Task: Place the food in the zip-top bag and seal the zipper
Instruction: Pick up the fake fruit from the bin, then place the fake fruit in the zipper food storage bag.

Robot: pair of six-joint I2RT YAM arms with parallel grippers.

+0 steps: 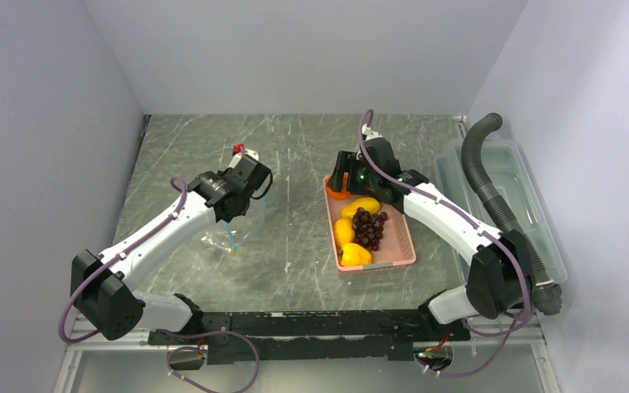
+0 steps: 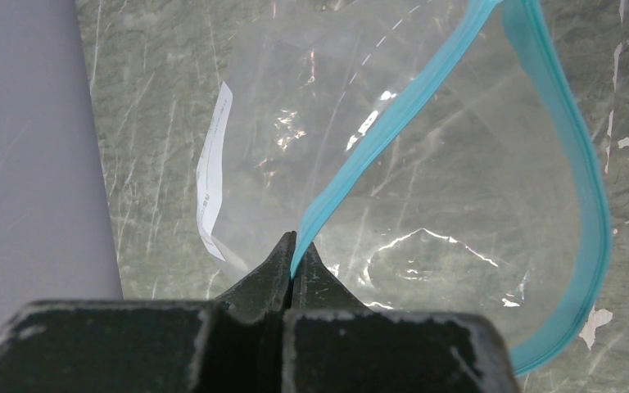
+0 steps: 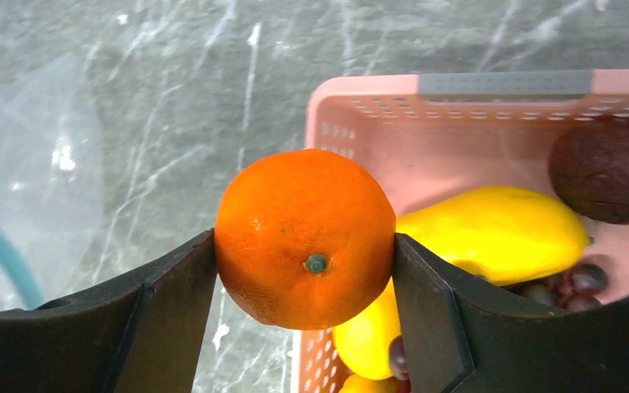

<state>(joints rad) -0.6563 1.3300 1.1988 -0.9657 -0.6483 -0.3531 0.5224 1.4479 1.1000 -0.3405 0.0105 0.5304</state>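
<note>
One round orange fruit (image 3: 295,213) is pinched between both fingers of the right gripper (image 3: 304,250), which is open only as wide as the fruit. It sits at the upper left corner of the pink basket (image 1: 412,246), right of centre in the top view. Its skin looks smooth and hard, so it is probably light, rigid and apt to slip. A grip across the widest part, as here, seems soundest.

Lower in the basket lie yellow pieces (image 1: 360,206), a bunch of grapes (image 1: 369,228) and a dark round fruit (image 3: 610,172).

Left of centre is the zip-top bag (image 2: 426,205), clear, thin and floppy, its mouth gaping in a loop. The left gripper (image 2: 293,246) is closed tight on one lip of the teal zipper (image 2: 377,139). That is likely the stiffest place to hold, since the film would crumple.

Beneath everything is a grey-green marbled table (image 1: 295,262), scratched and probably slick. At the right edge are a clear bin (image 1: 540,237) and a grey ribbed hose (image 1: 483,172). Plain pale walls close in on three sides.
</note>
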